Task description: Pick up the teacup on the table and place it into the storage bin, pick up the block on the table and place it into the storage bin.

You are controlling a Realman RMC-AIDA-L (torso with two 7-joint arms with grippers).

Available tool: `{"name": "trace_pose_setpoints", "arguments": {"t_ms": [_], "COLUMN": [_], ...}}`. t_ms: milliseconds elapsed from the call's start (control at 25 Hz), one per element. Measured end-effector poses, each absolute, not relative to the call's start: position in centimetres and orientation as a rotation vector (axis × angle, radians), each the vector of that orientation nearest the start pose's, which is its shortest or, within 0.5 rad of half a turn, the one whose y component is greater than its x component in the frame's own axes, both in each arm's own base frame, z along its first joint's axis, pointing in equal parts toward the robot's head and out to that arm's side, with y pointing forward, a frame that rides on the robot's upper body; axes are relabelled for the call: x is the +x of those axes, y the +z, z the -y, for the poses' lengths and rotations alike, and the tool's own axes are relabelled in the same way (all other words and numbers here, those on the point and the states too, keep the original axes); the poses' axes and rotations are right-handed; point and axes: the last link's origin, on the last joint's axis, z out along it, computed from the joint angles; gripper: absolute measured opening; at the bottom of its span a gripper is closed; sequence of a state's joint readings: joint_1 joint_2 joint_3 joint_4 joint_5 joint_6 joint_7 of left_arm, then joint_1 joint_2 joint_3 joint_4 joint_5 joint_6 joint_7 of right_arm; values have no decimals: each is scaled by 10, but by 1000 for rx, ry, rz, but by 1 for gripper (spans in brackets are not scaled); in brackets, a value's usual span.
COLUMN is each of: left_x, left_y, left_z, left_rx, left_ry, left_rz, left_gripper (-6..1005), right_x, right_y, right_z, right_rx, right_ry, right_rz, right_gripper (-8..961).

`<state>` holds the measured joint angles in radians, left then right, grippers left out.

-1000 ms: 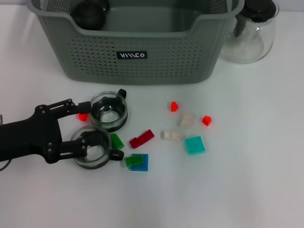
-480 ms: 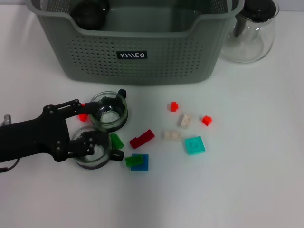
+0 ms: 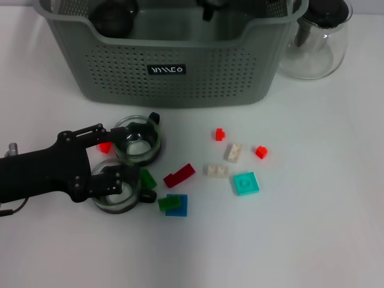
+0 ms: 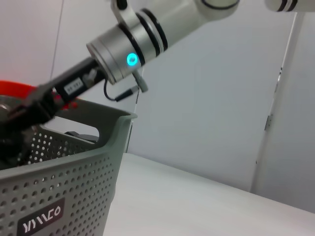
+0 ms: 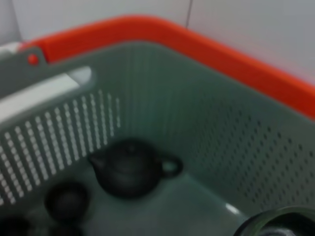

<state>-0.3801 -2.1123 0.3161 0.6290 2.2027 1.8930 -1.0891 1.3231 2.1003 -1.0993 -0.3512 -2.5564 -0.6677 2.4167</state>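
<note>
Holding the left gripper [image 3: 120, 157] about where it was a second ago, pincer spread wide, one finger by the far teacup [image 3: 139, 141] and the other over the near teacup [image 3: 115, 197], both on the table [image 3: 312, 228] just in front of the storage bin [image 3: 174, 72]. Also spotting the right gripper [image 3: 207, 7] newly poking in above the bin, no telling if wide or closed. Reads like a grab about to happen, nothing squeezed in the left gripper yet, red block [image 3: 179, 175] untouched.
</note>
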Motion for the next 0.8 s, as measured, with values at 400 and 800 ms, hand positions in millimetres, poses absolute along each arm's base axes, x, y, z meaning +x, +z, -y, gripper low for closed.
{"name": "trace_pose_setpoints", "arguments": {"t_ms": [400,800], "left_x": [-300,-300], "left_y": [10,9], "left_z": [-247,-246], "left_rx": [-2683,-2683], "left_ry": [-943,-944], "left_rz": [525,527], "left_gripper": [807,808], "right_x": [84,83], "right_y": [-78,-76], "right_z": [-485,-485], "right_rx": [-2441,-2445], "right_ry": [-93,-95], "right_rz": [-707,-725], "right_gripper": [116,152]}}
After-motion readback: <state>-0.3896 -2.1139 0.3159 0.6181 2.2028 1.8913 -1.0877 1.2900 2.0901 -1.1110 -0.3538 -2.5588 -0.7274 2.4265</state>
